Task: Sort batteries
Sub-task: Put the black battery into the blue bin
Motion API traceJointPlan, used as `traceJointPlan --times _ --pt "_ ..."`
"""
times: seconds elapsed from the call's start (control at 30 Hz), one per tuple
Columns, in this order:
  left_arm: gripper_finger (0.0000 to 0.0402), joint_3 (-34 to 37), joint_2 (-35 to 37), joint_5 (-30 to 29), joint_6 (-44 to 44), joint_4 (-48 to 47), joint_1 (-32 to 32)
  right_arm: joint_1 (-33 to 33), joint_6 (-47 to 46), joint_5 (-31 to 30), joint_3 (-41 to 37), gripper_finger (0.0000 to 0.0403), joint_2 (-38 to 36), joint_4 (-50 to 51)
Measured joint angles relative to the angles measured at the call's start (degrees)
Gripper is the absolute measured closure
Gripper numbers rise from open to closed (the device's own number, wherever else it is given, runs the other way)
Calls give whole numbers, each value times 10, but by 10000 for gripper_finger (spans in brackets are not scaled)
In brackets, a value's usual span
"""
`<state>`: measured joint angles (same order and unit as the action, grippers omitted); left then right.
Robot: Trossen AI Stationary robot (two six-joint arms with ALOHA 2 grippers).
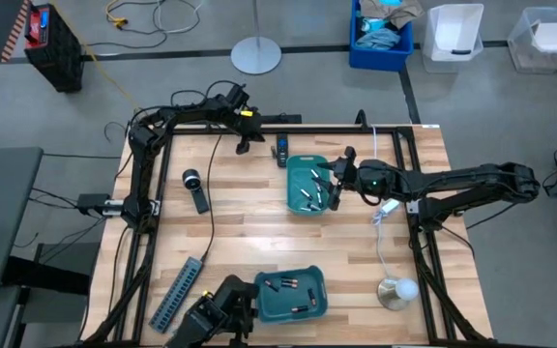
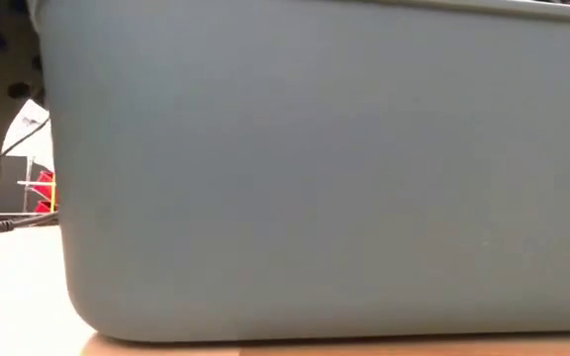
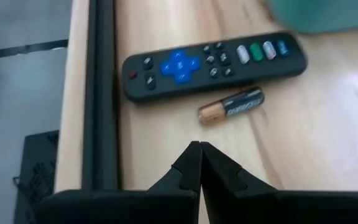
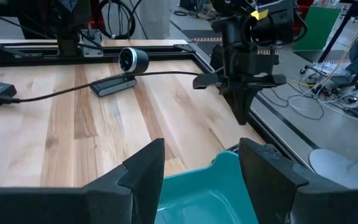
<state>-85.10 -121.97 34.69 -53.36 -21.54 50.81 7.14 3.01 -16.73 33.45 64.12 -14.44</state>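
Left wrist view shows my left gripper (image 3: 200, 149) pinched together, empty, short of the copper-and-black cylindrical battery (image 3: 232, 106) beside the black remote control (image 3: 213, 62): descending closed risks rolling it away.

Table hidden behind teal bin (image 2: 315, 168)

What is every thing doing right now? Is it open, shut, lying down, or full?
Left end effector: shut, holding nothing, above the table.
Right end effector: open, empty, at the far teal tray's rim.
Loose battery: lying on its side beside the remote.
Remote: lying flat, buttons up.
Far teal tray: holds several batteries.
Near teal tray: holds a few batteries.
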Motion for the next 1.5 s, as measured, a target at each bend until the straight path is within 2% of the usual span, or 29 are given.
traceJointPlan --times 0.13,0.47,0.63,0.8,0.9,0.97,1.03,1.13,1.33,1.5 --pt "401 0 0 25 7 -7 -12 0 0 0 0 182 0 0" --pt "401 0 0 26 7 -32 -51 0 0 0 0 182 0 3" --pt "401 0 2 32 26 -41 -41 0 0 0 0 182 0 5" --pt "401 -1 29 91 33 -51 -7 0 -1 0 0 182 0 6" --pt "401 -3 30 64 24 -53 2 0 -1 0 0 182 0 5" --pt "397 -1 20 48 -14 -62 -4 1 -1 0 0 182 0 5" --pt "383 -1 11 21 -57 -57 -15 4 -1 0 0 182 0 5" --pt "344 -1 -3 -18 -56 -22 -25 5 -3 0 0 182 0 4" --pt "250 -1 -28 -53 -44 28 -32 5 -8 0 0 182 0 2" --pt "203 -2 -29 -57 -38 47 -35 5 -10 0 0 182 0 2"
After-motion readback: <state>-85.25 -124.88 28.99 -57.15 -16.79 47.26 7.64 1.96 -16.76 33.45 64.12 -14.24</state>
